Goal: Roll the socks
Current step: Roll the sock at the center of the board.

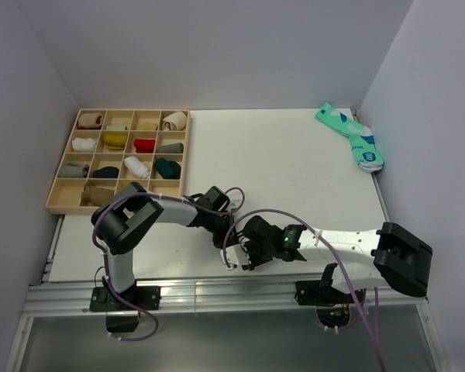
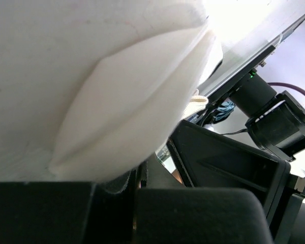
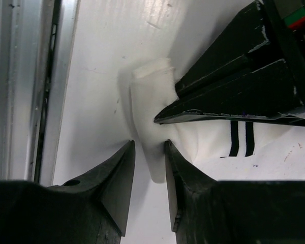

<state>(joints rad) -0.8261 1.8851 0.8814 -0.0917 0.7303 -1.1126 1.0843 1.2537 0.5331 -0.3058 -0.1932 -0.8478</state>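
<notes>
White cotton filled both wrist views: the white sock lay on the table close to its near edge, just beyond the aluminium rail, with its dark cuff stripes flat and one end gathered into a raised fold. My left gripper was clamped tight on that sock, its fingers lying over the fabric beside the stripes. My right gripper stood narrow, a finger on either side of the fold; whether it was biting the cloth or only bracketing it, I could not tell.

I judged the roll barely begun: one turn of fabric at most, and most of the sock unrolled. The teal pair sat flat in the far right corner, well apart from both arms, so that work was all ahead. A wooden tray at the far left already held rolled bundles in most of its compartments.

Crowding was my worry. Both grippers met over the same small patch, nearly touching, with the purple cables looping just above them. The teal pair lay against the side wall, a long reach for either arm.
</notes>
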